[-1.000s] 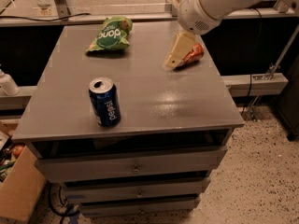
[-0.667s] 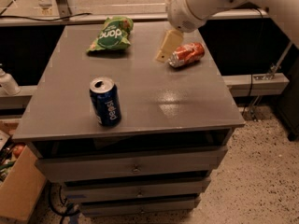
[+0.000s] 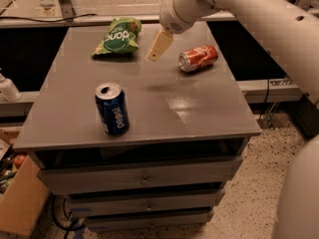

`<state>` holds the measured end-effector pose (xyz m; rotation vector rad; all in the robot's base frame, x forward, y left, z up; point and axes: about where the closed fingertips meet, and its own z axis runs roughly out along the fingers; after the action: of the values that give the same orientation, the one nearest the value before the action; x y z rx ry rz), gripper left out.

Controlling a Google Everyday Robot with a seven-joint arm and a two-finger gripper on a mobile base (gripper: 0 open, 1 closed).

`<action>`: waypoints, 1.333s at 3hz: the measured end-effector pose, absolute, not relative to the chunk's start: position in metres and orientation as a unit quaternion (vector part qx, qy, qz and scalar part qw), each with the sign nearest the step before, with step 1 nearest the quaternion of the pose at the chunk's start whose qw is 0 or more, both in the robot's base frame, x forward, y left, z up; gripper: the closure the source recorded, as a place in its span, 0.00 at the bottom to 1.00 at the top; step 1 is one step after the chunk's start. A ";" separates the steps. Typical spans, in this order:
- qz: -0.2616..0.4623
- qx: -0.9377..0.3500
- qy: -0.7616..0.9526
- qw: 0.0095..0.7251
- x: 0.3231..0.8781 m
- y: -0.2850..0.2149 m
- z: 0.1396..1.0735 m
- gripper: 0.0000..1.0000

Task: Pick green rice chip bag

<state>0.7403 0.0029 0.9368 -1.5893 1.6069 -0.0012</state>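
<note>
The green rice chip bag lies flat at the far left of the grey cabinet top, its dark green round patch with white letters facing up. My gripper hangs from the white arm over the far middle of the top, a little to the right of the bag and above the surface. It is apart from the bag and holds nothing that shows.
An orange soda can lies on its side just right of the gripper. A blue soda can stands upright near the front left. The cabinet has drawers below. A cardboard box sits on the floor at left.
The gripper has moved left, off the orange can and toward the chip bag. The orange can now shows in full. The cans and the bag have not moved.
</note>
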 end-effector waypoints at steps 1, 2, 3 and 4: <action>0.024 -0.614 0.662 0.429 0.768 0.026 0.920 0.00; 0.049 -0.595 0.678 0.429 0.787 0.053 0.903 0.00; 0.074 -0.579 0.688 0.431 0.802 0.079 0.889 0.00; 0.088 -0.567 0.697 0.431 0.814 0.097 0.876 0.00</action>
<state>0.8142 0.0967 0.8759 -1.4134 1.7378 0.2185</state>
